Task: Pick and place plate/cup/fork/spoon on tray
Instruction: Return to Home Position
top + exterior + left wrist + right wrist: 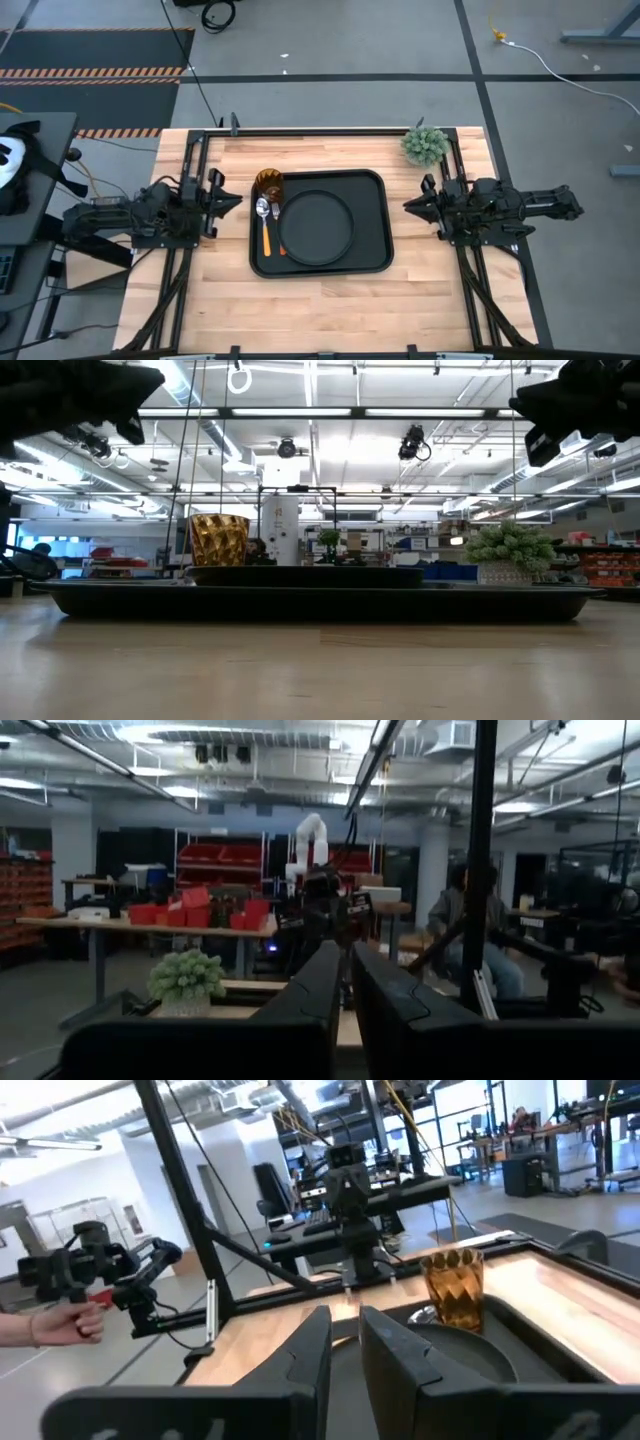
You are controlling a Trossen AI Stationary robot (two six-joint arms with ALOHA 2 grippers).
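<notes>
left gripper narrow | right gripper narrow | plant off tray, near right gripper

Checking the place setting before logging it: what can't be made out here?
Low view: the rim of the tray hides the cutlery; the plate shows edge-on only.
Left wrist view: the left gripper blocks the tray and its load.

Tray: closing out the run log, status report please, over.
Left gripper and right gripper shut, empty, either side of tray. Plate, cup, spoon, fork on tray. Potted plant off tray, table's far right corner.
</notes>
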